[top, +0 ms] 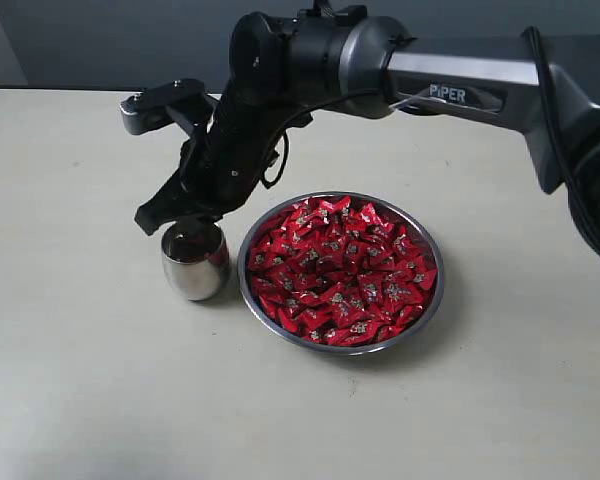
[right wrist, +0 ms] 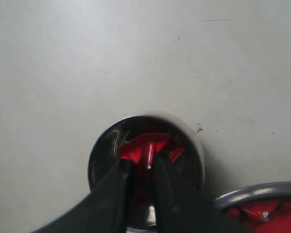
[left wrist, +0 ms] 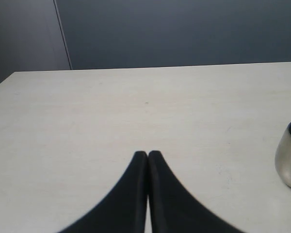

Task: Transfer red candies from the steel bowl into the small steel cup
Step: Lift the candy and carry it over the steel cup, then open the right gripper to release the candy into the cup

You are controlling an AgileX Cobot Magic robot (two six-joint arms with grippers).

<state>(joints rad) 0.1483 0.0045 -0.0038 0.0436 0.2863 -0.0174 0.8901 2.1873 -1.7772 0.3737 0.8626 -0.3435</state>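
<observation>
Steel bowl (top: pixel 342 351): closest to you in the exterior view, it sits on the table (top: pixel 80 400) about midway between the left and right edges, heaped with the red candies (top: pixel 340 270).
Small steel cup (top: pixel 195 270): it stands upright just beside the bowl, on the side toward the table's left edge. The two do not touch.
Inside the cup: your right wrist view shows a red candy (right wrist: pixel 146 147) lying down in it.
Right pincer (right wrist: pixel 141 164): it hangs over the cup's mouth, tips pointing in. You see the jaws a narrow gap apart, with nothing clamped between them. You cannot tell whether the tips touch the candy below.
Right arm (top: pixel 460 85): it reaches in from the table's right edge, passing above the far side of the bowl.
Left pincer (left wrist: pixel 148 155): you have its jaws pressed together, tips meeting, over bare table. The cup shows at the edge of its view, well apart from the tips.
</observation>
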